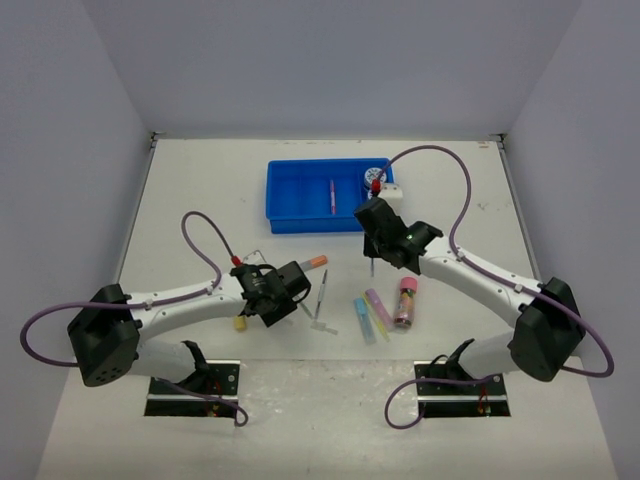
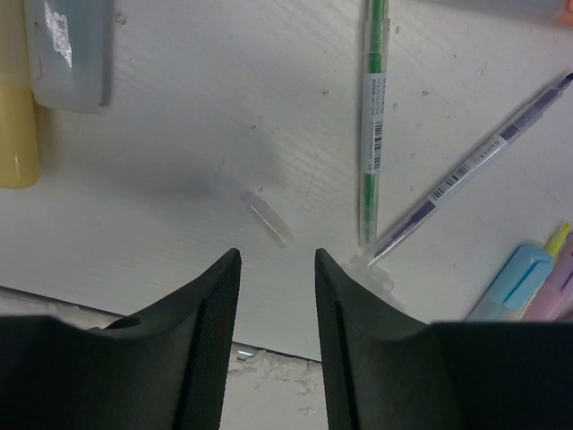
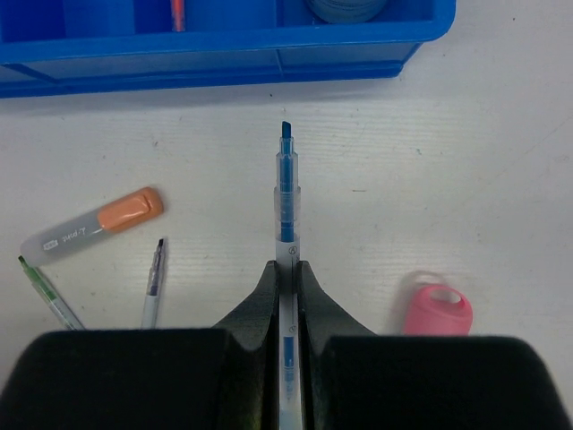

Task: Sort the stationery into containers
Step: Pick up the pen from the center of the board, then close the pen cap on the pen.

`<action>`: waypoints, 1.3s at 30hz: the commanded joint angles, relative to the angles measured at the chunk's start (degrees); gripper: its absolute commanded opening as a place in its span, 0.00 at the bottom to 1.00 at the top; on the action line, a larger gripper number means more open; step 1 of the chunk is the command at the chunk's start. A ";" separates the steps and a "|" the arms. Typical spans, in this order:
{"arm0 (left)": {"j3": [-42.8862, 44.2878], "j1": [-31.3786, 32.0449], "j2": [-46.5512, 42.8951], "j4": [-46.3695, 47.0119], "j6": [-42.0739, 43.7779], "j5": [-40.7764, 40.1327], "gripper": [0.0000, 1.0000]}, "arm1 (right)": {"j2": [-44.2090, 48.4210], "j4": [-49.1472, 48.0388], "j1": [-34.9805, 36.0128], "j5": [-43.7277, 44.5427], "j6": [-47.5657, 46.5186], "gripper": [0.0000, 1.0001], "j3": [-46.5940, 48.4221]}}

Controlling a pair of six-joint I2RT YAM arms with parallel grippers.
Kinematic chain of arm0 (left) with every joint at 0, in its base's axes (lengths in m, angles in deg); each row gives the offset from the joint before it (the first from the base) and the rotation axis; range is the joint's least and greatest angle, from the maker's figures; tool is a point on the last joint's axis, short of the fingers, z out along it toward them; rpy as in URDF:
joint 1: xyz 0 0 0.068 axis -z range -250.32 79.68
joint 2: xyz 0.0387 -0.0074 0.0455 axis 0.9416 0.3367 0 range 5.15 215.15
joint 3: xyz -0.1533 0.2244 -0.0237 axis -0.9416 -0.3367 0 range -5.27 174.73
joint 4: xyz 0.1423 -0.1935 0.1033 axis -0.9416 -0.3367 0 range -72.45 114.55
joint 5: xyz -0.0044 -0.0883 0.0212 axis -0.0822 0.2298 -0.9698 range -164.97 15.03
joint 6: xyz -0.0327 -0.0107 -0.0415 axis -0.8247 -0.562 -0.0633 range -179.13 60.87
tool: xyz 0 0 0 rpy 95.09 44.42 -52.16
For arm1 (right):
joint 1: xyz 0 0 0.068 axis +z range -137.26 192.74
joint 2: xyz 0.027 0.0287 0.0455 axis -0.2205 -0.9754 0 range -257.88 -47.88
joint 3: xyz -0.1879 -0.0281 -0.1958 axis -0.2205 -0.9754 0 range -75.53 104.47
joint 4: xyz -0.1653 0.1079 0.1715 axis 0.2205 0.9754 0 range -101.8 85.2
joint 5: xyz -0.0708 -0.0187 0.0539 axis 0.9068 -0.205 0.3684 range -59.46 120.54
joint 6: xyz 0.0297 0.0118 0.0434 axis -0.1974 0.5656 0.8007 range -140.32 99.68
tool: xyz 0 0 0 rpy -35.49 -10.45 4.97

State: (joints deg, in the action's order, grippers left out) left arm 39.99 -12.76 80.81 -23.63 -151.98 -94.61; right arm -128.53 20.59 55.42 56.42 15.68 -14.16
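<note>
My right gripper [image 3: 286,269] is shut on a thin blue pen [image 3: 286,206] whose tip points at the bright blue tray [image 3: 224,54], just short of its near wall. In the top view this gripper [image 1: 370,215] hovers at the tray's [image 1: 290,205] front right corner. The tray holds a pink pen [image 1: 332,197] and a patterned disc [image 1: 375,173]. My left gripper [image 2: 277,260] is open and empty above the table, near a green pen [image 2: 374,116], a dark pen [image 2: 474,170] and a yellow marker [image 2: 16,107]. An orange marker [image 1: 315,262] lies beside it.
Blue [image 1: 364,321], yellow and purple [image 1: 378,303] markers and a pink tube [image 1: 406,300] lie right of centre. A small clear cap [image 2: 267,215] lies before the left fingers. A translucent piece [image 2: 67,54] lies next to the yellow marker. White walls enclose the table.
</note>
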 commanded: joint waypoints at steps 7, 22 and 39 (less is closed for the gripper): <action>2.26 0.27 5.86 2.02 -1.09 1.42 0.39 | 5.17 -3.82 -0.22 -0.34 -1.47 0.00 -2.58; -1.56 0.25 11.03 7.81 0.39 4.42 0.15 | 7.23 -4.95 -0.22 -1.22 -1.83 0.00 -4.10; -6.79 0.10 -31.55 46.90 55.13 -2.93 0.00 | 30.82 -50.36 3.05 -47.40 3.46 0.00 -29.42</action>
State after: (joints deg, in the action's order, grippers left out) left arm 37.18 -12.79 61.90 -2.53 -122.54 -100.17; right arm -100.80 -8.75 55.83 21.54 11.61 -37.55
